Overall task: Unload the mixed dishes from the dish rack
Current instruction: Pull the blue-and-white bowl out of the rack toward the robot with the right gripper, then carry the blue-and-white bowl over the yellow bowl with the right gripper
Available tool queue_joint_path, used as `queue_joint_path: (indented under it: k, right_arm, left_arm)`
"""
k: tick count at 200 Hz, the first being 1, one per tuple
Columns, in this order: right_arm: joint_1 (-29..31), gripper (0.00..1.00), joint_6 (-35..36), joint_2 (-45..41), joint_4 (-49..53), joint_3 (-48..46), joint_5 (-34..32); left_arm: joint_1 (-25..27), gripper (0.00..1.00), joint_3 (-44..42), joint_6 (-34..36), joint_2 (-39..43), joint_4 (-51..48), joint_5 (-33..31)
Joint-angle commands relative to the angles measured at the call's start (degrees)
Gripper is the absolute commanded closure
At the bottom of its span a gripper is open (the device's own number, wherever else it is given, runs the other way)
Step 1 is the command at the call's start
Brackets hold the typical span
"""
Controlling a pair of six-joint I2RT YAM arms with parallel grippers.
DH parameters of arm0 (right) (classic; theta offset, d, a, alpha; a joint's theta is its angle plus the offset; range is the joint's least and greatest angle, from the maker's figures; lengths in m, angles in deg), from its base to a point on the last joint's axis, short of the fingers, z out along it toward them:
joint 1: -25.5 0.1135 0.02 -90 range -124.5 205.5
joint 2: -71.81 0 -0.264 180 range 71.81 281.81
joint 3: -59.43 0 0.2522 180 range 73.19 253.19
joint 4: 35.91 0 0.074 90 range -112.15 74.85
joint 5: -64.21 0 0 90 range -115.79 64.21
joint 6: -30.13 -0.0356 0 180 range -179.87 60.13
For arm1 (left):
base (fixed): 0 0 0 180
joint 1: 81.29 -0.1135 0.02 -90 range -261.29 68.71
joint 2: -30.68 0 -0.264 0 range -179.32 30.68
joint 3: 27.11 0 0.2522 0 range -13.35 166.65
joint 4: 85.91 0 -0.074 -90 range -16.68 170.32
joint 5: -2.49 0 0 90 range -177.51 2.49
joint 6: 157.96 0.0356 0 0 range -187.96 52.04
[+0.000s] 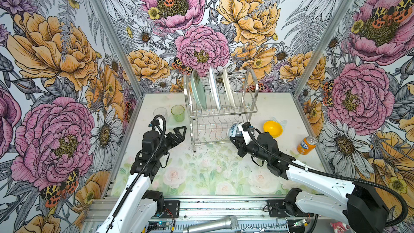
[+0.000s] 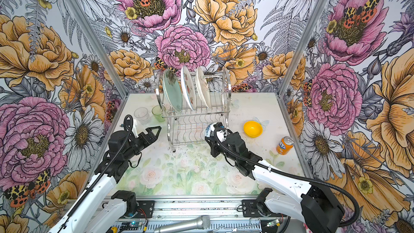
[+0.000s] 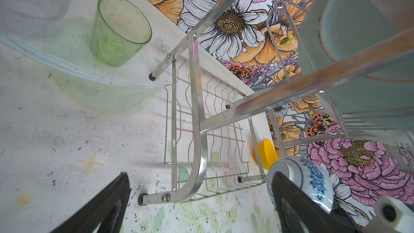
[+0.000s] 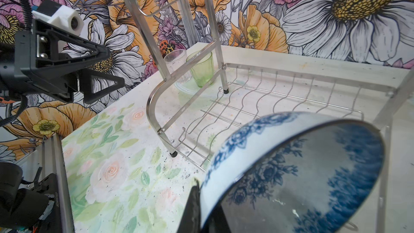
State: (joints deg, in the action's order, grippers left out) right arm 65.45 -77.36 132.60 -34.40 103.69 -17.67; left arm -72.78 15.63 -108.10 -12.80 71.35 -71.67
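Observation:
The steel dish rack [image 1: 252, 90] [image 2: 226, 108] stands at the back middle. A pale green plate [image 1: 198, 90], a white plate [image 1: 214, 90] and a cream plate [image 1: 228, 90] stand upright in its upper shelf. My right gripper [image 1: 236, 137] [image 4: 202, 202] is shut on the rim of the blue-and-white bowl [image 1: 234, 129] [image 4: 291, 175], which is tilted at the lower shelf's right front corner. Left of the rack, my left gripper [image 1: 180, 133] [image 3: 200, 175] hangs open and holds nothing. The yellow bowl [image 1: 272, 128], green tumbler [image 1: 178, 113] and clear glass [image 1: 160, 112] rest on the table.
An orange soda can [image 1: 306, 145] stands near the right wall. A microphone [image 1: 210, 224] lies on the rail in front of the table. Floral walls close in the left, back and right sides.

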Motion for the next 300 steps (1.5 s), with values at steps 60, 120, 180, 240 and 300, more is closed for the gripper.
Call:
queue_joint_path:
  k: [60, 120, 180, 240, 300]
  right_arm:
    - [-4.47, 1.0, -1.73, -11.17, 9.58, -1.85, -5.12]
    - [-8.27, 1.0, -1.67, -14.23, 15.06, -1.14, -6.21]
    - [-15.32, 1.0, 0.47, -9.64, 24.05, 5.34, -8.82]
    - [-21.13, 1.0, 3.87, -5.86, 30.08, 12.26, -8.86]
    - [-27.3, 1.0, 4.92, 5.07, 38.71, 22.06, -8.01]
  left_arm:
    - [0.54, 0.01, -1.37, 2.09, 0.11, 2.05, -2.32]
    - [0.59, 0.01, -1.94, 2.61, 1.61, 3.01, -0.88]
    - [0.77, 0.01, -2.94, 3.81, 5.75, 4.08, -0.92]
    - [0.8, 0.01, -3.57, 4.03, 7.18, 4.8, -0.85]
    - [1.0, 0.01, -4.87, 4.36, 9.56, 7.48, 0.17]
